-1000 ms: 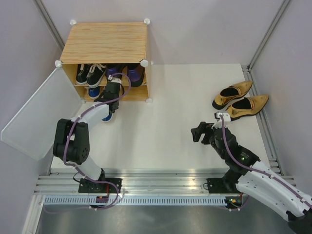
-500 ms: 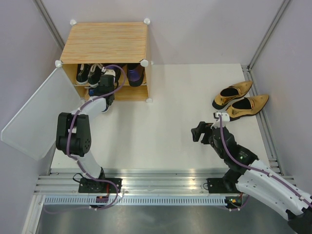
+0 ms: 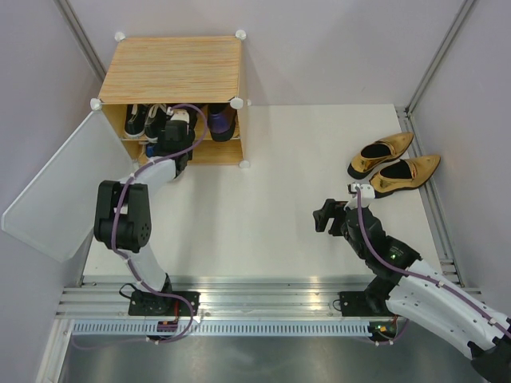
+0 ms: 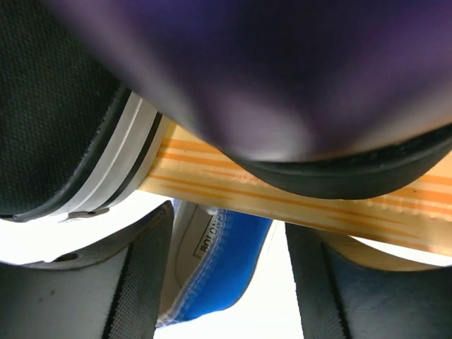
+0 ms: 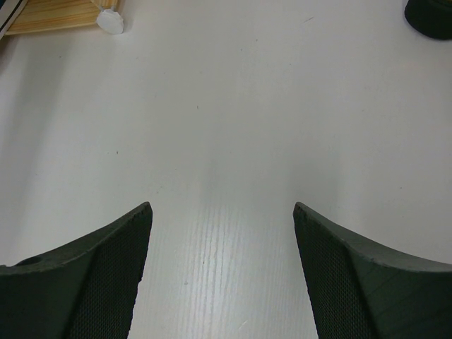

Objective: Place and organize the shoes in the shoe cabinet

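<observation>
The left gripper [image 4: 227, 220] is at the front of the cabinet [image 3: 172, 70], its jaws apart and holding nothing. A blue sneaker [image 4: 219, 282] lies just beyond them in the lower compartment, under the black sneaker [image 4: 56, 120] and the purple heel [image 4: 282, 78]. I think the arm should draw straight back with its fingers wide, so it does not drag the sneaker. The gold heels [image 3: 393, 165] wait on the table near the right gripper [image 5: 220, 206], which is open and empty.

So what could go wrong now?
The left gripper is open with the blue sneaker between its fingers, so backing out might drag it out of the cabinet. It also sits close under the purple heel and black sneaker, so lifting could knock them.
</observation>
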Tool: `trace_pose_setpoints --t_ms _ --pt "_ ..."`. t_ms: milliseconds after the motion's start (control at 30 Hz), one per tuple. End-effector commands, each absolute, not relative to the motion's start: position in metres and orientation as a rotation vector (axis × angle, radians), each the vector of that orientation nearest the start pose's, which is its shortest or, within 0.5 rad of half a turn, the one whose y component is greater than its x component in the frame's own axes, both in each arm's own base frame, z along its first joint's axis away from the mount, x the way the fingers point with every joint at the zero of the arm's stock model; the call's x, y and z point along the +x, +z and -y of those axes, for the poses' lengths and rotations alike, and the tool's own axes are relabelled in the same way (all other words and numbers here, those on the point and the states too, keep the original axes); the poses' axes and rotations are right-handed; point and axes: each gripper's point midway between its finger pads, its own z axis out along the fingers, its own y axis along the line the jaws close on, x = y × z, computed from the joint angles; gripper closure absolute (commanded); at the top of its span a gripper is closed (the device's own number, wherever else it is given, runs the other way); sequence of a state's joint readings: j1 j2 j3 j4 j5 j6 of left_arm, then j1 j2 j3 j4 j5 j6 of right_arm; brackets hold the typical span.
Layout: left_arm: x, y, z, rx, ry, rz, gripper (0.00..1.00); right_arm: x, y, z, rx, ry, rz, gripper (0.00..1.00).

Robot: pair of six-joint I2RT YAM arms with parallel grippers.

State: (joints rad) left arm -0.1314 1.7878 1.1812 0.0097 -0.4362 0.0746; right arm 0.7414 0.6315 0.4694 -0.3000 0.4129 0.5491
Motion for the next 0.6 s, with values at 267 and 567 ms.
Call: trace_pose_setpoints --t_ms 267,567 --pt "0.464 0.138 -0.011 -0.218 0.291 -2.041 0.27 0.229 0.158 -0.139 0.067 0.425 -1.98 0.16" --pt "0.43 0.131 -0.014 -0.236 0.272 -2.054 0.14 0.224 0.162 -0.145 0.042 0.482 -1.966 0.16"
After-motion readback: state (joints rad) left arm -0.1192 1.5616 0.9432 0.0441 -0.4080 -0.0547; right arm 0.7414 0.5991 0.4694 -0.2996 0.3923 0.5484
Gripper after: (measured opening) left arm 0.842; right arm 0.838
